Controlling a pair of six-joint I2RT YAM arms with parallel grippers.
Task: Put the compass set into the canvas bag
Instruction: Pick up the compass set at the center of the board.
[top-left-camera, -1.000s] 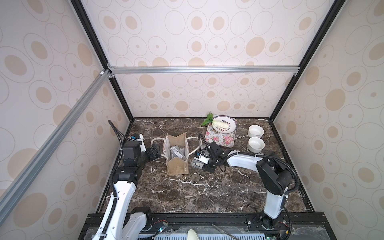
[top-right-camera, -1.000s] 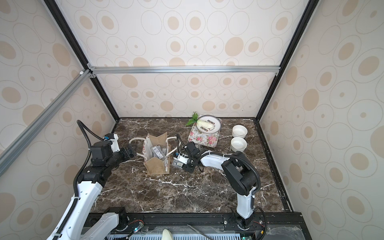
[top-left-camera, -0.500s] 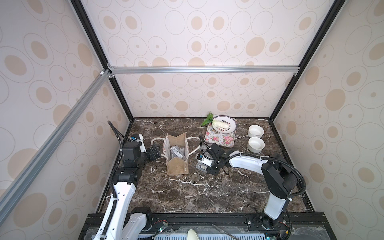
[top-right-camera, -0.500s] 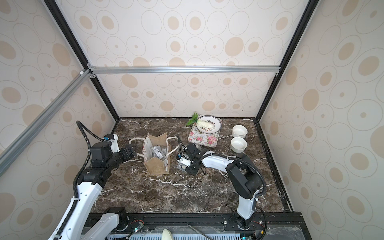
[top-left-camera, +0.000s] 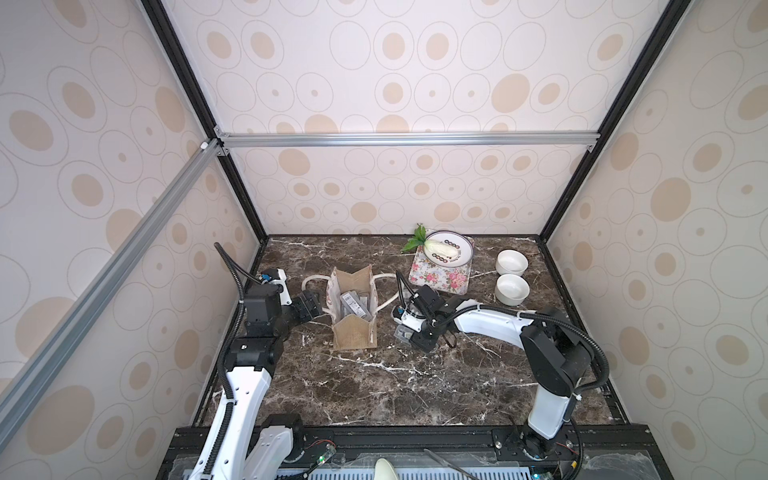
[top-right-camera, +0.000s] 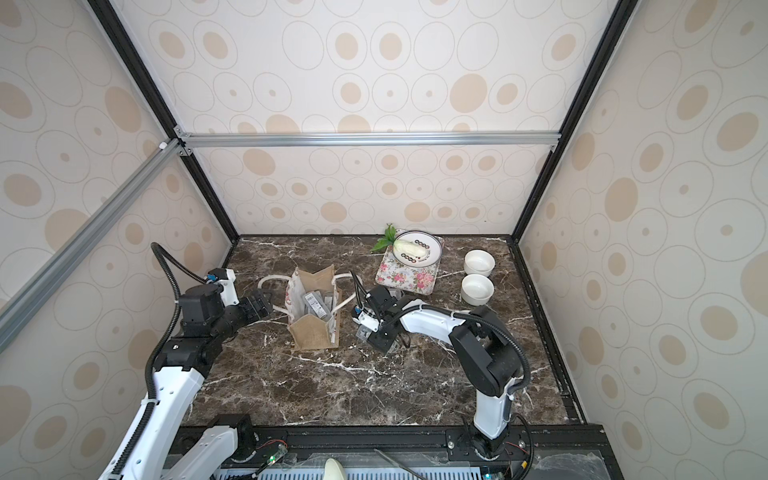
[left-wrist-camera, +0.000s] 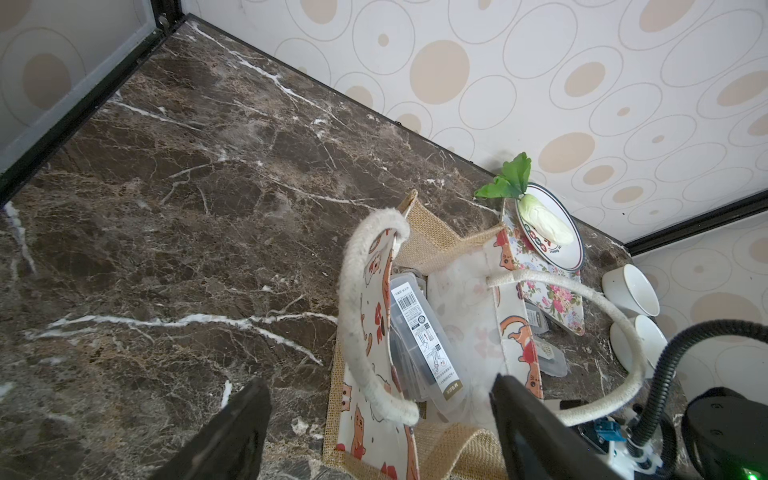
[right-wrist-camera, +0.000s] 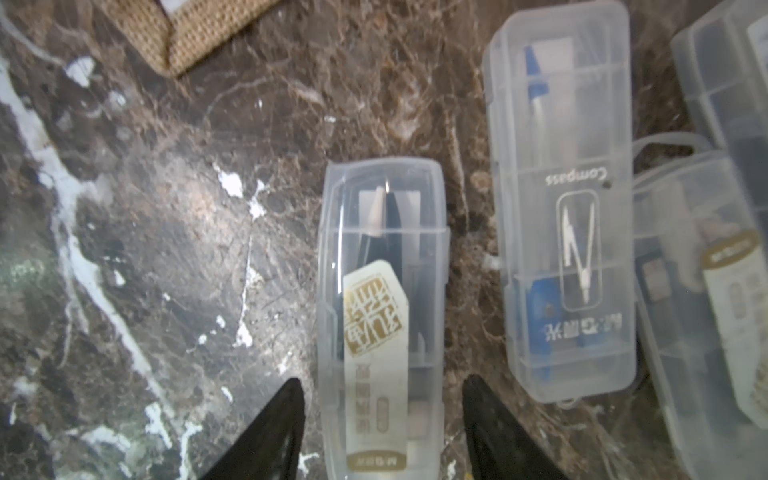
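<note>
The right gripper straddles a translucent hard plastic compass-set case, jaws apart. It looks light and slick, so pinch its long sides. The left gripper gapes empty.

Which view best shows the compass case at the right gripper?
Right wrist view: the compass case lies close-up on the marble between the fingertips of the open right gripper. In both top views the case is only a pale sliver under that gripper. The left wrist view shows cases beyond the canvas bag, indistinguishable.
</note>
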